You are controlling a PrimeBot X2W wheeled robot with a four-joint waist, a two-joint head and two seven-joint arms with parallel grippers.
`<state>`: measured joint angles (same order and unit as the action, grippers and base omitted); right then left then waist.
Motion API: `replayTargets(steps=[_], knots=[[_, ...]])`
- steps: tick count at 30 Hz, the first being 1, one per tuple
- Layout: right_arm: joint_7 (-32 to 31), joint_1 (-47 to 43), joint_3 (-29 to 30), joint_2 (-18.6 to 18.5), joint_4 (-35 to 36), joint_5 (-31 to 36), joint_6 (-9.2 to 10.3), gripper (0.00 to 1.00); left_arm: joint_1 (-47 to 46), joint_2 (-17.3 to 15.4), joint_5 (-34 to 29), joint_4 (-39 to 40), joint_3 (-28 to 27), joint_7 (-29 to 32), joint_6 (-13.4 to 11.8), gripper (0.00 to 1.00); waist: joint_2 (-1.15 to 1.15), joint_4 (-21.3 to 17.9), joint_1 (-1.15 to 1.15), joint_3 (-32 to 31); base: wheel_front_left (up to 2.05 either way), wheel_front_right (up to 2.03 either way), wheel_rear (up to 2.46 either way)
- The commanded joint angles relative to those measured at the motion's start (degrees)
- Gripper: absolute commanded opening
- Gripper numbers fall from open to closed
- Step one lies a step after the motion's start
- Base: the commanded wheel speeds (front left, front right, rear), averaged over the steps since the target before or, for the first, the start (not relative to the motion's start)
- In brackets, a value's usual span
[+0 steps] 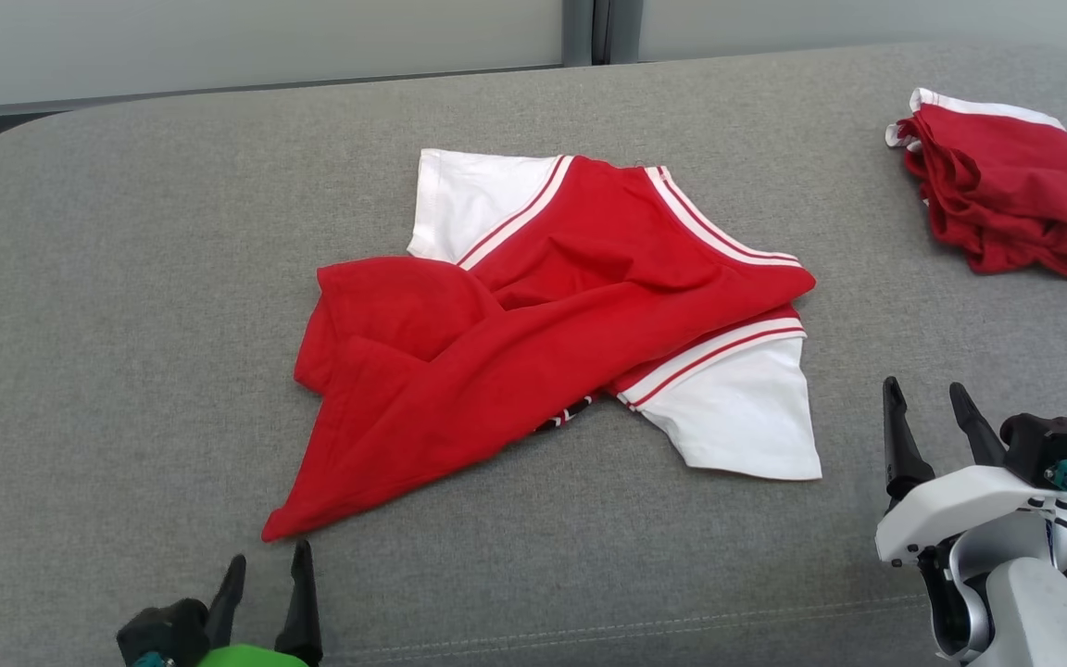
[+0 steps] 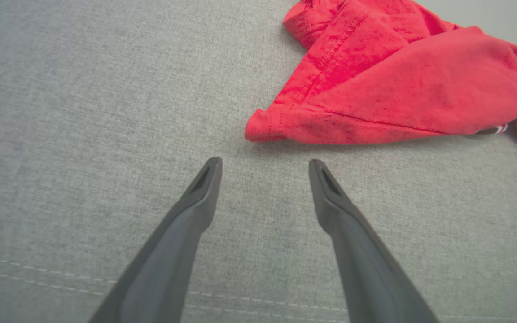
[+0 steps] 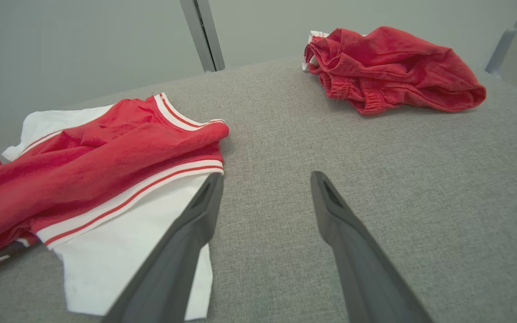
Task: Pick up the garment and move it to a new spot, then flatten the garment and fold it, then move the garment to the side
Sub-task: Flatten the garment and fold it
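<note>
The garment (image 1: 533,324) is a red shirt with white sleeves and red-and-white striped trim, lying crumpled and partly folded over itself in the middle of the grey cushion (image 1: 126,324). Its red bottom corner (image 2: 263,130) points toward my left gripper (image 1: 267,567), which stands open just short of it, touching nothing. In the left wrist view the left gripper (image 2: 265,166) has bare cushion between its fingers. My right gripper (image 1: 927,394) is open to the right of the garment's white sleeve (image 3: 119,251), and the right gripper (image 3: 265,179) holds nothing.
A second red garment with a white band (image 1: 1015,195) lies bunched at the cushion's far right corner (image 3: 393,67). The cushion's seam runs along the near edge (image 2: 61,273). Pale panels stand behind the cushion.
</note>
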<state>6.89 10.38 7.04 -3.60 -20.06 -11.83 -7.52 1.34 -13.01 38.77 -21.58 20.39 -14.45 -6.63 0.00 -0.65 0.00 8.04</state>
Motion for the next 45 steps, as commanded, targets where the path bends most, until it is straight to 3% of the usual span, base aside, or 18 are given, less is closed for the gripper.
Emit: replayTargets(steps=[1, 6, 10, 15, 19, 27, 35, 36, 37, 45], knots=[[0.0, -0.8, 0.2, -0.2, 0.3, 0.2, 0.08, 1.0, 0.3, -1.2, -0.8, 3.1, -0.9, -0.3, -0.9, 1.0, 0.0, -0.1, 0.0, -0.3, 0.0, 0.0, 0.0], [-0.3, -0.9, 0.0, -0.3, 0.5, 0.3, 0.08, 1.0, -3.5, -3.3, -2.0, 10.2, -1.1, 2.6, -2.5, 1.0, 0.0, -1.0, 0.0, -0.5, 0.0, 0.0, 0.0], [-0.7, -0.3, -0.8, -0.3, 1.0, 0.3, 0.08, 1.0, -9.9, -4.3, -2.8, 9.5, -0.2, 7.5, -2.5, 1.0, 0.0, -2.7, 0.0, 0.3, 0.0, 0.0, 0.0], [-1.0, 0.9, -1.9, -0.5, 1.6, 0.4, 0.07, 1.0, -19.0, -4.0, -2.3, 4.0, -0.1, 11.1, -1.5, 1.0, 0.0, -5.0, 0.0, 2.3, 0.0, 0.0, 0.0], [-1.3, 2.8, -3.3, -0.8, 2.7, 0.5, 0.07, 1.0, -29.9, -3.5, -1.7, -6.1, 0.3, 16.0, -0.2, 1.0, 0.0, -8.7, 0.0, 5.9, 0.0, 0.0, 0.0], [-0.7, 4.1, -3.8, -0.9, 3.6, 0.0, 0.07, 1.0, -39.0, -4.8, -2.0, -19.4, 2.0, 24.7, 0.7, 1.0, 0.0, -12.6, 0.0, 9.7, 0.0, 0.0, 0.0], [-0.2, 3.3, -3.0, -1.1, 3.6, 0.2, 0.08, 1.0, -41.3, -4.8, -2.4, -27.0, 3.9, 29.1, 1.5, 1.0, 0.0, -13.2, 0.0, 10.4, 0.0, 0.0, 0.0], [-0.2, 3.4, -3.1, -0.9, 3.5, 0.4, 0.08, 1.0, -41.5, -4.5, -2.7, -27.8, 4.5, 29.4, 1.7, 0.22, 0.0, -12.9, 0.0, 10.2, 0.0, 0.0, 0.0], [-0.2, 3.5, -3.3, -0.8, 3.4, 0.3, 0.08, 1.0, -41.5, -4.4, -2.8, -28.1, 4.8, 29.5, 2.1, 0.0, 0.0, -12.8, 0.0, 10.2, 0.0, 0.0, 0.0], [0.0, 3.9, -3.7, -0.7, 3.0, 0.1, 0.08, 1.0, -43.8, -5.4, -4.5, -27.6, 5.5, 24.5, 2.5, 0.0, 0.0, -11.5, 0.0, 9.8, 0.0, 0.0, 0.0]])
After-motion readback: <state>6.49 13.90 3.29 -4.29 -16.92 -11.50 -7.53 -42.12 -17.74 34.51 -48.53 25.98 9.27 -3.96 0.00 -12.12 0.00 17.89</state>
